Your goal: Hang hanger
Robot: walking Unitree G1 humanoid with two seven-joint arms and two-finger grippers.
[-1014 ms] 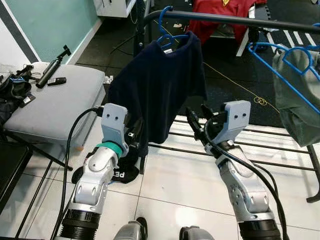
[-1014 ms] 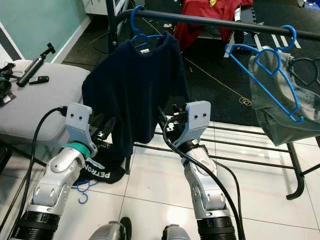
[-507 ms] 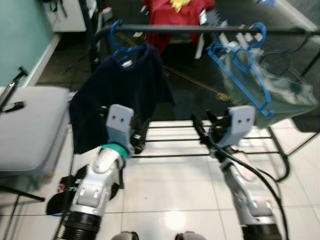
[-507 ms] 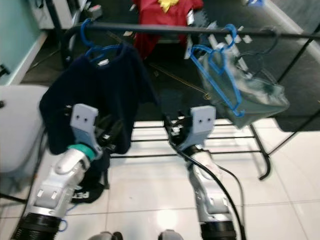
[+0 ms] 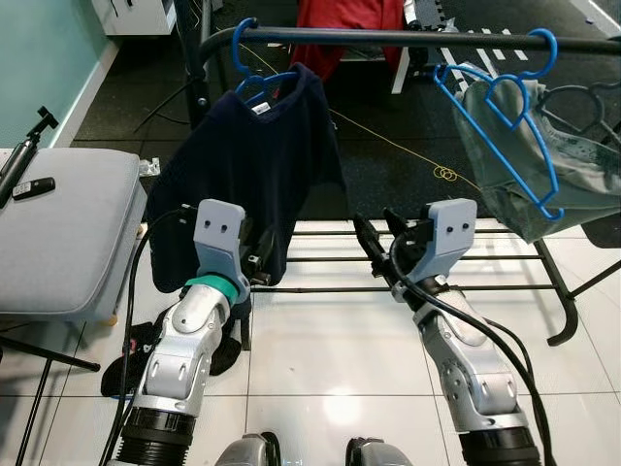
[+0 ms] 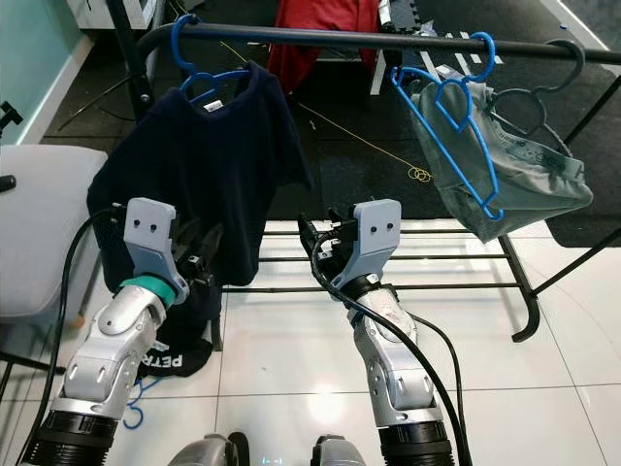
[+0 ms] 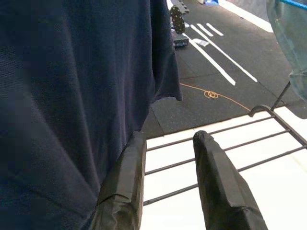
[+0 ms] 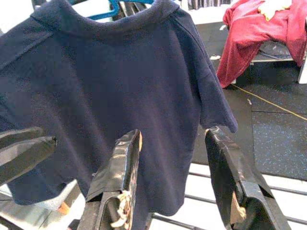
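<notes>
Black cloth [image 6: 179,361] on floor, white "PETR" lettering

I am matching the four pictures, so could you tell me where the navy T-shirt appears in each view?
Left eye view: navy T-shirt hangs upper left of centre.
Right eye view: upper left.
Left wrist view: covers the left half.
Right wrist view: centre, behind the fingers.
Shared landmark: the rack's lower bars.

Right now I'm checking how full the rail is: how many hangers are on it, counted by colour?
Blue hangers: 2, one carrying the navy shirt, one empty.
Dark grey hangers: 1, on the rail at the robot's right.
Total: 3.
</notes>
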